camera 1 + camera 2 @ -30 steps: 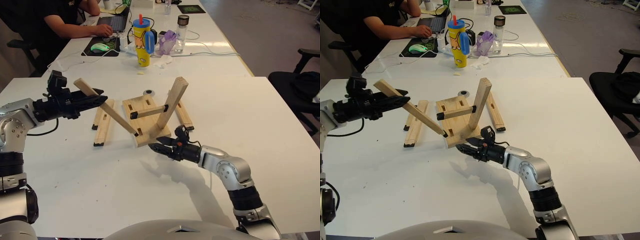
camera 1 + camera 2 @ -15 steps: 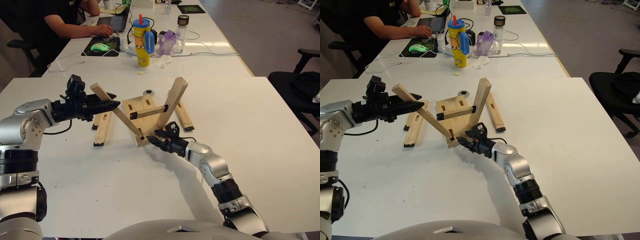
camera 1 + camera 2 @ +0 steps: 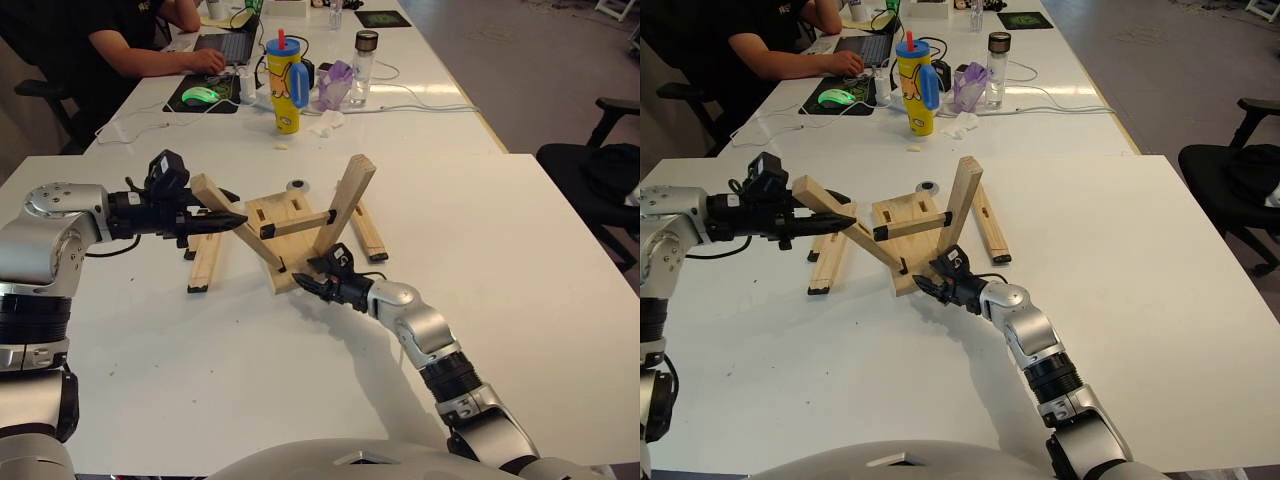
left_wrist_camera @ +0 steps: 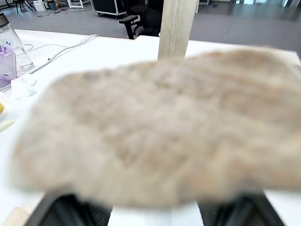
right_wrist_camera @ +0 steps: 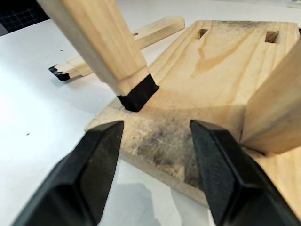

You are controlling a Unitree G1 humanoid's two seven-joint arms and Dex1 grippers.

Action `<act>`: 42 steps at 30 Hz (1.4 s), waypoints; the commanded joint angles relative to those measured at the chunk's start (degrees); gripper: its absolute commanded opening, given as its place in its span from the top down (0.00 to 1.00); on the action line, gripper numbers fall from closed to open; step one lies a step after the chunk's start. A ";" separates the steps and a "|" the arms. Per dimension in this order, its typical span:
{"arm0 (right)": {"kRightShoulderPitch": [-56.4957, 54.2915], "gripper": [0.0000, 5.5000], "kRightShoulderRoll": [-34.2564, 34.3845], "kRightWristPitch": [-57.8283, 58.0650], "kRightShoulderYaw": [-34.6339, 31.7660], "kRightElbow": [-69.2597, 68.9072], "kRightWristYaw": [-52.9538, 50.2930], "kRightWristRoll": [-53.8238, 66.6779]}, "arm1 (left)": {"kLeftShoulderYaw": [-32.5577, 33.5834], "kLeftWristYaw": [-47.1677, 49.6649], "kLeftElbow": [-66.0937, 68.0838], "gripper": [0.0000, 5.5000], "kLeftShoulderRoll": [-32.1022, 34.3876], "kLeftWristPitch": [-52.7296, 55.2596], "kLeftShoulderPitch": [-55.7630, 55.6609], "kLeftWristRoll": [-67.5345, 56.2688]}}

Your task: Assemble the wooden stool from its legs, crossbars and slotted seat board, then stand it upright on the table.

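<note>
Wooden stool parts lie on a white table [image 3: 520, 300], seen from above and behind the robot's arms. At the left, the left gripper [image 3: 226, 220] pinches a tilted leg [image 3: 255, 240] near its upper end. Below that arm, two loose pieces [image 3: 207, 255] lie flat side by side, just beside the seat board [image 3: 283, 208]. The board lies flat near the table's middle. The tilted leg's black-tipped foot touches it by the near corner; we cannot tell whether the foot sits in a slot. The right gripper [image 3: 303, 283] rests low at that same corner, fingers spread apart; contact with the wood is unclear. A second leg [image 3: 345, 205] stands on the board, leaning, with a crossbar [image 3: 298, 224] joined to it. Another loose piece [image 3: 368, 232] lies behind it, partly hidden. A small dark round object [image 3: 297, 185] sits behind the board. A yellow cup [image 3: 285, 90] stands on the table behind. To the right, bare tabletop runs to the edge, where a dark chair [image 3: 600, 170] stands. Seen from the left wrist, the gripped wood is a close blur.
</note>
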 commanded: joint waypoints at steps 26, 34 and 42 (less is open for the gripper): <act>3.73 0.53 -0.97 6.17 2.54 2.34 0.90 -3.29 | -15.37 4.51 -1.12 0.62 -4.62 1.73 4.47 8.06; 7.14 0.75 3.04 2.65 -11.65 -26.83 2.09 17.40 | -16.15 3.98 3.72 0.62 -3.95 1.12 3.78 8.40; -7.43 0.99 7.96 -2.08 -9.10 -28.60 -10.72 8.78 | -16.37 3.36 4.89 0.62 -3.75 0.60 2.46 8.41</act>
